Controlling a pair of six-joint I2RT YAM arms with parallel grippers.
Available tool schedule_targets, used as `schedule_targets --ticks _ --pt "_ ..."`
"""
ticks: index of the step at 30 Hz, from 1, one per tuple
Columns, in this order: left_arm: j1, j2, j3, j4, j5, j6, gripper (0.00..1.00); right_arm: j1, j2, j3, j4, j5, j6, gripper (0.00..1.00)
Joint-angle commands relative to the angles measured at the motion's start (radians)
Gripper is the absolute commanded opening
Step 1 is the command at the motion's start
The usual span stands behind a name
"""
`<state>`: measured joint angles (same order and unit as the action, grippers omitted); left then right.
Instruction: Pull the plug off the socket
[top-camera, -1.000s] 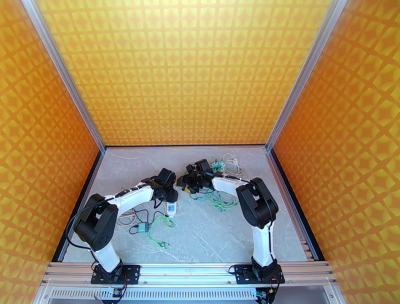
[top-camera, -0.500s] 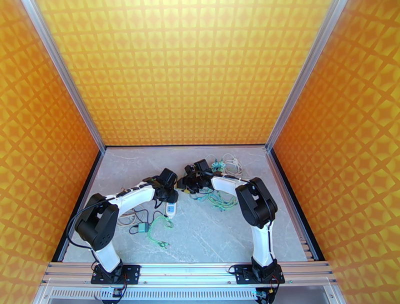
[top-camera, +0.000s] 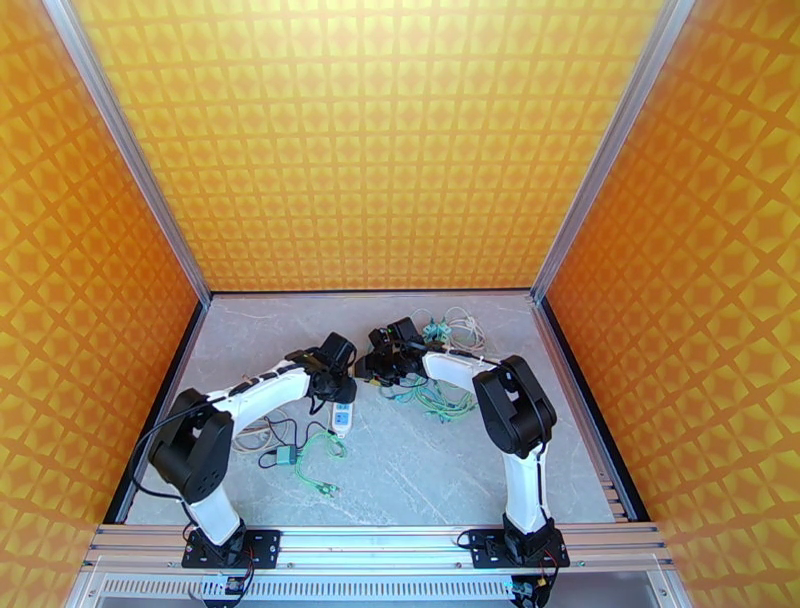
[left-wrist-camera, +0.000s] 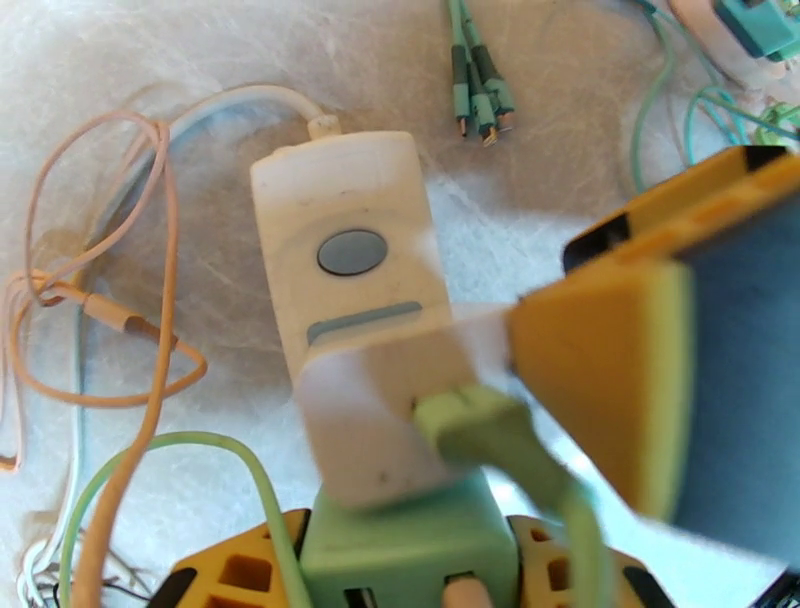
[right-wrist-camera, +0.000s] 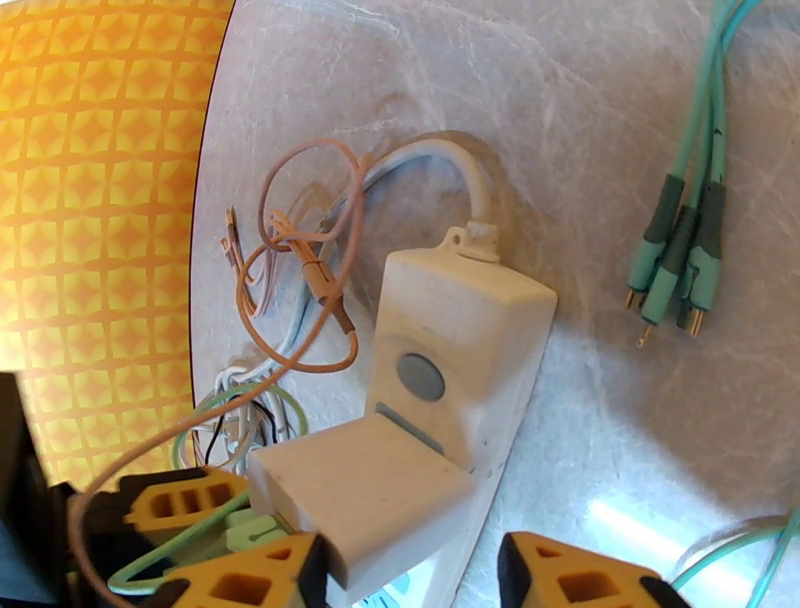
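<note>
A white power strip with a grey button lies mid-table. Plugged into it are a white plug block, carrying a light green cable connector, and a teal adapter. My left gripper is shut on the teal adapter, with a yellow finger at each side of it. My right gripper straddles the white plug: one finger touches it, while a slit shows at the other finger. In the top view the left gripper and the right gripper nearly meet.
A pink cable and the strip's white cord loop to the left of the strip. Green cable ends lie to its right, with more green cable under the right arm. A small teal adapter sits nearer the front.
The right gripper has barely moved, leaving the gap to the left gripper about the same. The left arm has barely shifted.
</note>
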<state>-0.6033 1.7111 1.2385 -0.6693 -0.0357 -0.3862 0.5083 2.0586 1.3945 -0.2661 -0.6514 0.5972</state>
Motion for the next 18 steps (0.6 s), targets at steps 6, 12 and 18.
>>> schedule_targets --ticks 6,12,18 --pt "0.0 -0.146 0.011 -0.057 -0.014 -0.053 0.38 0.005 0.039 -0.029 -0.171 0.153 -0.034 0.5" --pt "0.035 -0.245 -0.035 -0.041 -0.014 -0.115 0.37 0.004 0.025 -0.017 -0.168 0.141 -0.03 0.54" --pt "0.079 -0.36 -0.069 -0.026 -0.012 -0.162 0.35 0.003 -0.008 -0.003 -0.145 0.132 -0.026 0.59"
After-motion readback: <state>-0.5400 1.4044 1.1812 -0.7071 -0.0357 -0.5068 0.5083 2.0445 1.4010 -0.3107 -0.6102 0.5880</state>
